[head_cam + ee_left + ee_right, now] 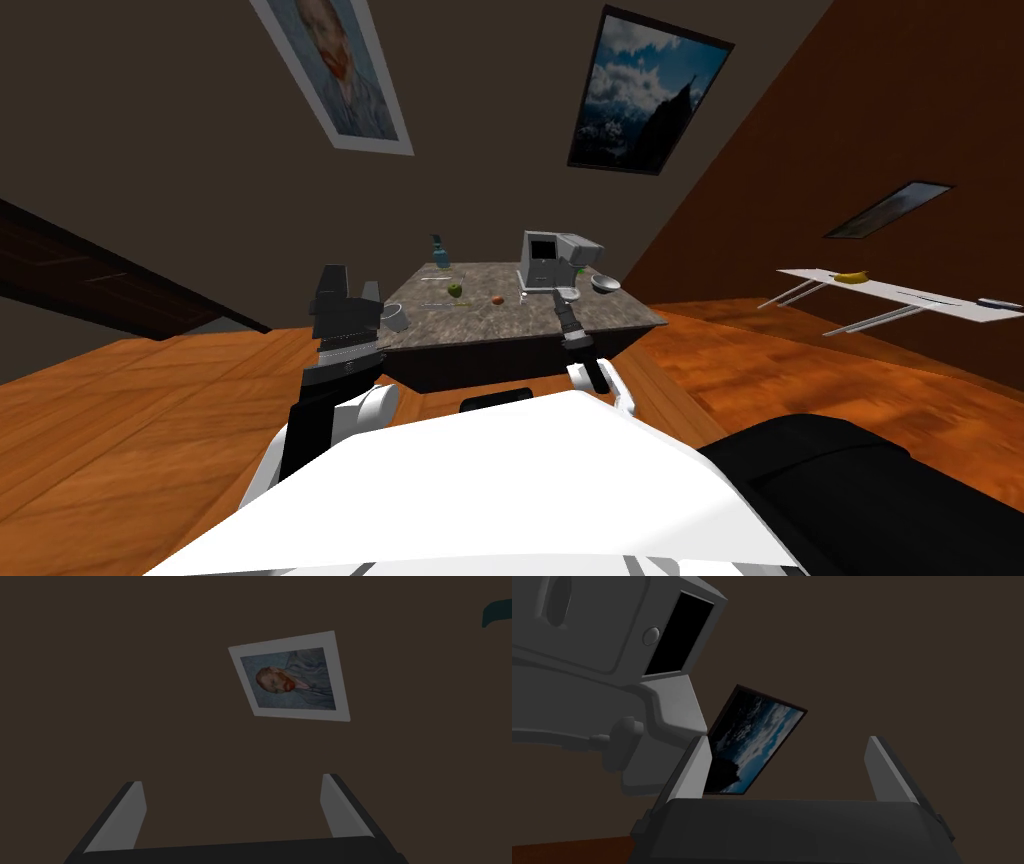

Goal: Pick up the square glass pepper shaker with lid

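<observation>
Table (pixel 620 315) at 12 o'clock. Coffee machine (pixel 545 258) at the table's 1 o'clock. Left gripper (pixel 231 780) is raised at the table's 9 o'clock, fingers apart, empty. Right gripper (pixel 789 738) is also spread and empty, just before the machine. Pepper shaker (pixel 523 297): a tiny pale speck on the table, at the machine's 7 o'clock.

The pepper shaker (pixel 523 297) shows as a tiny pale thing standing upright on the dark mottled table (pixel 480 328). It stands free, just at 3 o'clock of a small red-orange fruit (pixel 498 299) and near 7 o'clock of the grey coffee machine (pixel 548 260). Its lid and square shape are too small to make out.
</observation>
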`<state>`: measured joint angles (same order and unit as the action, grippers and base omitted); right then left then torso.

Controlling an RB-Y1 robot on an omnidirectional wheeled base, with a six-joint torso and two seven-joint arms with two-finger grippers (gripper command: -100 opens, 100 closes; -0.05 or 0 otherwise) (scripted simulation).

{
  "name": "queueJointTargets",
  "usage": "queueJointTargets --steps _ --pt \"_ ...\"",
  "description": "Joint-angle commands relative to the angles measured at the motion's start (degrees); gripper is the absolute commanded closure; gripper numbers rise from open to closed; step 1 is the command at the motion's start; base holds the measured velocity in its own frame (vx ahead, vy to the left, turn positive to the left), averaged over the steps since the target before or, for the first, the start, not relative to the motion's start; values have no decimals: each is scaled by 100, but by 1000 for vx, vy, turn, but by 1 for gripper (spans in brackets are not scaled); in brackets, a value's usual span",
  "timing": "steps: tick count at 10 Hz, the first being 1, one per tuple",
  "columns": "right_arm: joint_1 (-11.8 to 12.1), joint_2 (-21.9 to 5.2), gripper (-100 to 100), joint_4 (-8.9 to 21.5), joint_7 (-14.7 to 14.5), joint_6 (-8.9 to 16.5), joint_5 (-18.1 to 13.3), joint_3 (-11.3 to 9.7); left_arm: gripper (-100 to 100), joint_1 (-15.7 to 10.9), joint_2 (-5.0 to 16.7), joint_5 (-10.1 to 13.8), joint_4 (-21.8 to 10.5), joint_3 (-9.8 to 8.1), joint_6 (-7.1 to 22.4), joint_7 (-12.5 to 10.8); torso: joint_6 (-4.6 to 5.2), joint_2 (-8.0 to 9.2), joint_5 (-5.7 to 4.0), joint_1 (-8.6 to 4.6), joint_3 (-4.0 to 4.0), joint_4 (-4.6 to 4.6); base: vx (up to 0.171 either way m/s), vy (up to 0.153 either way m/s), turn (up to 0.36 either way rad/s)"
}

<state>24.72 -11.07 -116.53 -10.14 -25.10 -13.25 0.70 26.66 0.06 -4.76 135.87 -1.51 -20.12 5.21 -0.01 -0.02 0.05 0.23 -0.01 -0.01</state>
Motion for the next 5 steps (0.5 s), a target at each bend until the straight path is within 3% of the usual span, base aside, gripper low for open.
queueJointTargets --steps 1,5 --pt "-83 -50 -100 180 -168 137 -145 74 0 0 0 0 0 0 0 0 0 0 0 0 0 0 3 53 88" --pt "-281 -105 -100 601 -486 381 -426 220 0 0 0 0 0 0 0 0 2 0 0 -4 0 0 7 56 80"
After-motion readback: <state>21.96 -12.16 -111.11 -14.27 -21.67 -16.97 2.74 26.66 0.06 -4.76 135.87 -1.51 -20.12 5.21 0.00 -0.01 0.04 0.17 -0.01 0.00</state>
